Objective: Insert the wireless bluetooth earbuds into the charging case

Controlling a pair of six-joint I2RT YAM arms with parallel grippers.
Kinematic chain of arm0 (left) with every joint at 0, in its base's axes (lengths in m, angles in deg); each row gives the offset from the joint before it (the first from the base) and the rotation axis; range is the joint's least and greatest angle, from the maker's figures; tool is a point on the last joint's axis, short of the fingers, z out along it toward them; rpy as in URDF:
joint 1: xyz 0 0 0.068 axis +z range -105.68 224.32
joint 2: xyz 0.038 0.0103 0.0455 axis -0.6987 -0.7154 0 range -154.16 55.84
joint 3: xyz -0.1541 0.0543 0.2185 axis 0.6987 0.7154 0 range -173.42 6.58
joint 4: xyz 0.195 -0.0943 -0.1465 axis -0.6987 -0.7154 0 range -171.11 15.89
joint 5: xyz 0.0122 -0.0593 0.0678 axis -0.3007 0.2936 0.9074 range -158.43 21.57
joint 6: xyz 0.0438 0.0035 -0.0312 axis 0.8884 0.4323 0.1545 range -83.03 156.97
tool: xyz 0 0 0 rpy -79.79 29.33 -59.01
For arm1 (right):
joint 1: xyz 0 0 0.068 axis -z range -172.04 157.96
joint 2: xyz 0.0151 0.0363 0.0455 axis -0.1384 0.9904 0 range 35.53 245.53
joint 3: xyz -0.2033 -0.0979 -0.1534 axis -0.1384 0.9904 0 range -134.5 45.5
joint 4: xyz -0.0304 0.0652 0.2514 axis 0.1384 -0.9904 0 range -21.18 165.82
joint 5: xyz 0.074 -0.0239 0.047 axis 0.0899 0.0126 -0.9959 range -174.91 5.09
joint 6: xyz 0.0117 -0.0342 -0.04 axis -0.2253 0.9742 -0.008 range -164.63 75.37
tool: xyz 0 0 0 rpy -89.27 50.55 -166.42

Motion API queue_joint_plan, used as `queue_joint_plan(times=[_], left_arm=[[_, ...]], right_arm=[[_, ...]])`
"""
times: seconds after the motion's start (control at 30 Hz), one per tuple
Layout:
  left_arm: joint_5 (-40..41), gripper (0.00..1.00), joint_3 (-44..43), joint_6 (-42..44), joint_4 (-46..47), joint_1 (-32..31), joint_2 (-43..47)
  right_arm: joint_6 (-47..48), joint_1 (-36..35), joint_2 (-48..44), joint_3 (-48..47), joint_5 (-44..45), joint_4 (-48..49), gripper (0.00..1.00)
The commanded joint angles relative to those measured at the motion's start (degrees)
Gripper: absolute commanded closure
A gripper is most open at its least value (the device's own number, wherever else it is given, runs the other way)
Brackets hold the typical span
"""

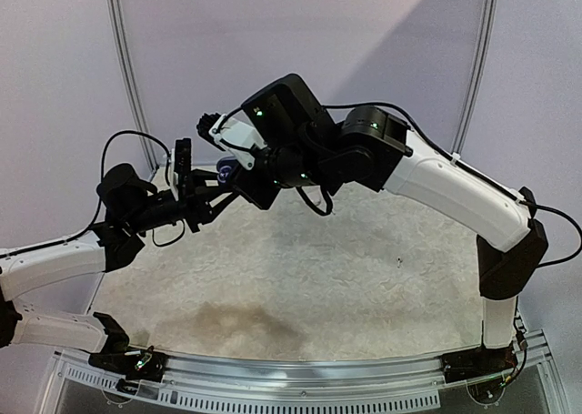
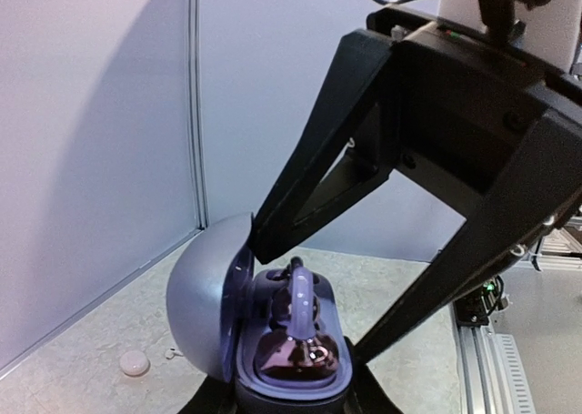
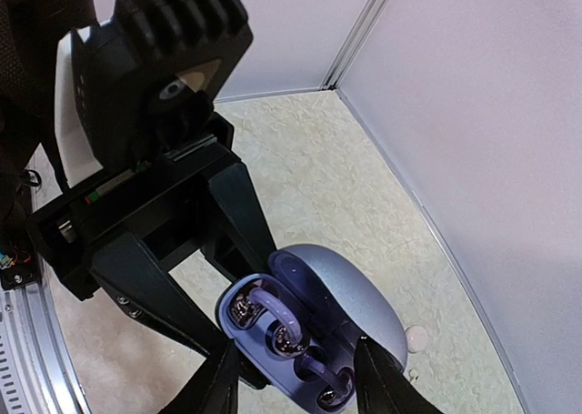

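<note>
Lower centre, the charging case (image 3: 341, 296) is showing a matt plastic shell, its glossy earbuds (image 3: 286, 341) gleaming over rough matting (image 3: 300, 168).

Pale, mottled tabletop (image 1: 364, 287) (darker patch near front), one small round whitish piece (image 2: 134, 363) beside the wall.

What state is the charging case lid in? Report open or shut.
Open. The lid is swung back from the charging case, and both wrist views show earbuds lying in its exposed interior.
</note>
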Motion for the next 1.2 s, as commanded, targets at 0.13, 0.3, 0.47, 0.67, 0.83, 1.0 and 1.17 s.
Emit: queue_joint_plan(times=[0.13,0.3,0.47,0.67,0.83,1.0,1.17], left_arm=[[-1.74,1.00,-0.77,-2.59,3.07,-1.10,1.62],[-1.68,1.00,-0.68,-2.58,3.07,-1.11,1.61],[-1.72,1.00,-0.59,-2.63,3.17,-1.08,1.59],[-1.81,1.00,-0.57,-2.52,3.15,-1.13,1.62],[-1.91,1.00,-0.55,-2.31,3.41,-1.13,1.57],[-2.50,1.00,-0.70,-1.73,3.12,-1.16,1.43],[-3.77,1.00,-0.95,-0.83,2.09,-1.11,1.55]], right_arm=[[-0.72,0.89,-1.94,0.83,-3.16,1.46,0.55],[-0.88,0.82,-2.75,0.84,-3.47,2.24,0.52],[-0.97,0.90,-3.64,0.96,-3.23,2.50,0.52],[-0.59,0.87,-4.16,0.96,-2.15,2.64,0.52],[0.62,0.83,-5.63,1.67,-3.68,4.69,0.55],[2.10,0.87,-9.65,7.78,-6.69,9.62,0.59],[3.04,0.76,-10.90,9.18,-8.30,10.30,0.66]])
